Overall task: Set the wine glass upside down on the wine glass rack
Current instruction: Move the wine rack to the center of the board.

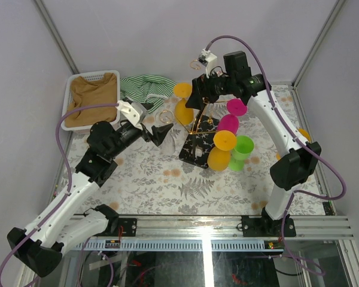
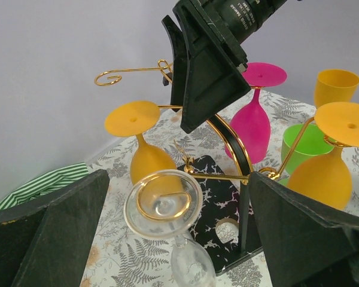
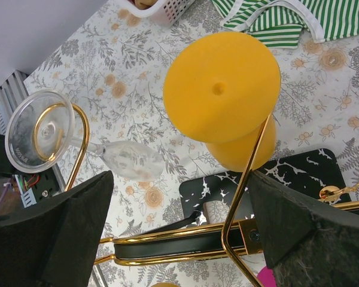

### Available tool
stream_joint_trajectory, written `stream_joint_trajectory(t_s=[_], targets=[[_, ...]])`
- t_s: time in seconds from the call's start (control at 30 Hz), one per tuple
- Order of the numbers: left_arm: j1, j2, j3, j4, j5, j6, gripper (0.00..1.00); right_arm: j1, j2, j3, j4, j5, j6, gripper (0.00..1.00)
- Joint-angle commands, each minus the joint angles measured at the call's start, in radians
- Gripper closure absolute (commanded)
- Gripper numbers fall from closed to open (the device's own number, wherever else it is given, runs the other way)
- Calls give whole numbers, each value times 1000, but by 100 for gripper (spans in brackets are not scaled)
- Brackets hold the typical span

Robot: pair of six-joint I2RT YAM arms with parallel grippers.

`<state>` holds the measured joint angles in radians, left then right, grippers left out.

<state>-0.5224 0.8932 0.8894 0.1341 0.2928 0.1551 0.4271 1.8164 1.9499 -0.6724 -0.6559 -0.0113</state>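
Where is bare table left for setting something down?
Bare: the near strip of table between the rack and the front rail. Crowded: around the rack, hung with glasses, and far left, with the basket and striped cloth.

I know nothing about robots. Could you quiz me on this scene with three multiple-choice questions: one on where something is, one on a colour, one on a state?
1. Where is the clear glass?
A on the floor
B hanging on the rack
C on a shelf

2. What colour is the shirt in the basket?
A tan
B blue
C red

3. How are the left hand and right hand?
A both shut
B one gripping a glass
C both open, empty

Answers:
1. B: its foot is caught up on the rack, bowl down.
2. A: tan cloth fills the white basket.
3. C: both hands' fingers are spread wide, with nothing gripped.
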Motion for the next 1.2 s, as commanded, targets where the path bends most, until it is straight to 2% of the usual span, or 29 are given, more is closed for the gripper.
stream_joint_trajectory(t_s=[0.0, 0.23, 0.4, 0.6, 0.73, 1.17], targets=[[5, 3, 38, 55, -25, 21, 0, 67, -23, -41, -209, -99, 54, 0], [5, -1, 48, 80, -62, 29, 0, 81, -51, -85, -207, -92, 55, 1], [5, 8, 52, 100, -74, 23, 0, 82, -65, -91, -198, -15, 50, 1], [5, 29, 77, 93, -79, 8, 0, 82, 2, 12, -236, 163, 70, 0], [6, 30, 83, 102, -81, 15, 0, 80, 43, 68, -223, 227, 69, 0], [6, 38, 87, 81, -95, 30, 0, 58, 86, 184, -204, 289, 52, 1]])
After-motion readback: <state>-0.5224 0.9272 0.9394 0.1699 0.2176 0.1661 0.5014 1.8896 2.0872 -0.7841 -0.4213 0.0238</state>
